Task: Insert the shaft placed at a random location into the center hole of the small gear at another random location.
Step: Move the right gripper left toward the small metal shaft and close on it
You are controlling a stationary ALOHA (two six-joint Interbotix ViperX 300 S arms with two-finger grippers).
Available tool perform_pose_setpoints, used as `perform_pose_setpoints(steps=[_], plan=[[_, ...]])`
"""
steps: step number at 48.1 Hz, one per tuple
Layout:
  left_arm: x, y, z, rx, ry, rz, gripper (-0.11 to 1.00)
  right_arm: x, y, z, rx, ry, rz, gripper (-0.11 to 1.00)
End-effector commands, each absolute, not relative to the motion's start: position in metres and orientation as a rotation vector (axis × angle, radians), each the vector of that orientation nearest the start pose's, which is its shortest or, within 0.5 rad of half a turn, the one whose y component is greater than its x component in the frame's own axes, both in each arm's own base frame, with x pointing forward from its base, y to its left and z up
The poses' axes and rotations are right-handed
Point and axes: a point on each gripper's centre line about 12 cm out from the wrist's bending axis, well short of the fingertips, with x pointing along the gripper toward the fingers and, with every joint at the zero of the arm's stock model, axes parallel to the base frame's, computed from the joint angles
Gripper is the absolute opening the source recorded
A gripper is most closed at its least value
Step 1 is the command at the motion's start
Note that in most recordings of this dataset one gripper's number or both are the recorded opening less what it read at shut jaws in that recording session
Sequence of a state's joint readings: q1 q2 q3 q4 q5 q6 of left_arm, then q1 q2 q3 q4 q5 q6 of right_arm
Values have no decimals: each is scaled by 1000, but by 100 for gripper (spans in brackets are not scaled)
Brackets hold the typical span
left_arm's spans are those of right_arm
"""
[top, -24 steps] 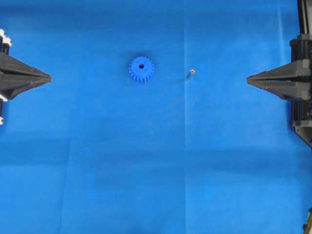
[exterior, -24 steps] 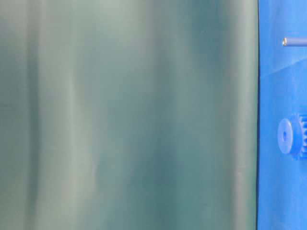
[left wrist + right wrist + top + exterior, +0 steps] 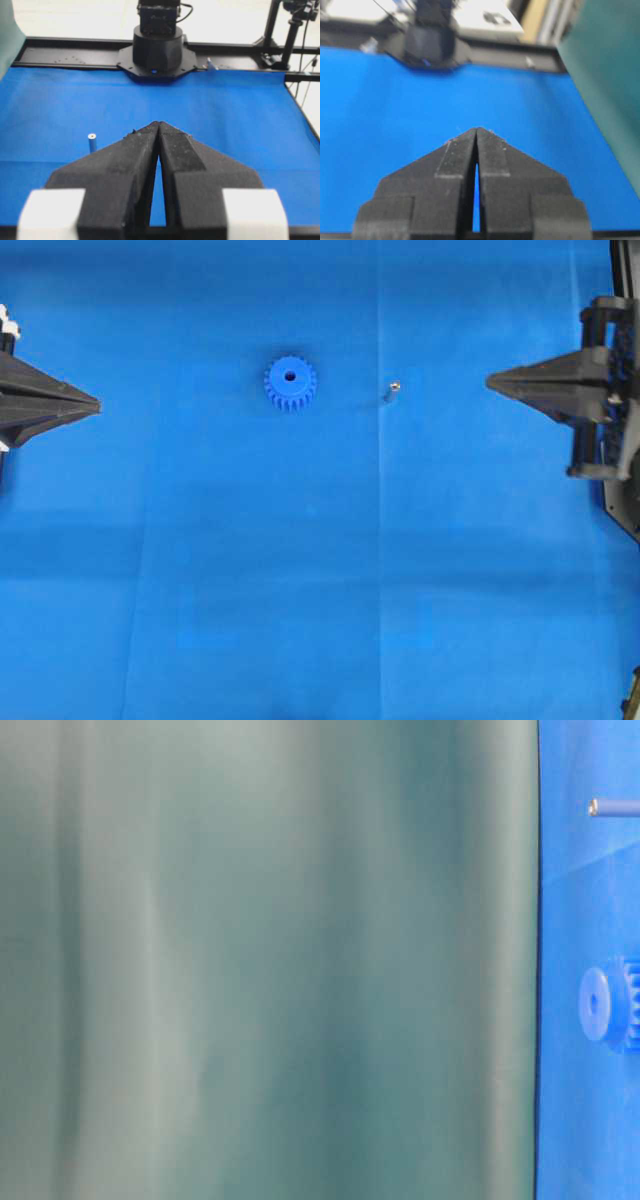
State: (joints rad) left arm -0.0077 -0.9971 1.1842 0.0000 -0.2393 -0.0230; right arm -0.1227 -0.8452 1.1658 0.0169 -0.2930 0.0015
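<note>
While the gear lies flat on the blue mat in the upper middle of the overhead view, the shaft stands a little way to its right — the two are apart and do not touch. The hole in the gear's middle is dark and has nothing in it. The left gripper pokes in from the left edge of that view, with its black fingers pressed together to a sharp point. It holds nothing. The right gripper pokes in from the right edge, and its fingers are pressed together too, with nothing between them. Both tips are well away from the gear and the shaft. In the left wrist view the shaft stands upright on the mat, to the left of the closed fingers. In the right wrist view the closed fingers point over bare blue mat — that picture is blurry. In the table-level view a grey-green sheet fills most of the frame, and the gear and the shaft show at the right edge.
</note>
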Motion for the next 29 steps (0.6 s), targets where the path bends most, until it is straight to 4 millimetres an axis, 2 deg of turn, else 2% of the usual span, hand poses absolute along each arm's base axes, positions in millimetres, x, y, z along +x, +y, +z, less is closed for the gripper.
perform_pose_setpoints(steps=[1,5,9,20,22,26,29], plan=[[194,-2,294,-22,-63,-10,0,223,-35,269,33,36,-162,-5],[194,-2,294,-22,-61,-10,0,231,-42,257,53,76,-190,0],[194,-2,294,-22,-61,-10,0,238,-48,244,70,114,-213,14],[194,-2,293,-22,-60,-10,0,259,-61,207,92,196,-258,78],[194,-2,293,-22,-61,-10,0,262,-63,200,94,211,-265,80],[194,-2,293,-20,-61,-10,0,268,-68,186,104,245,-283,73],[194,-2,293,-20,-58,-9,0,271,-71,174,112,272,-298,71]])
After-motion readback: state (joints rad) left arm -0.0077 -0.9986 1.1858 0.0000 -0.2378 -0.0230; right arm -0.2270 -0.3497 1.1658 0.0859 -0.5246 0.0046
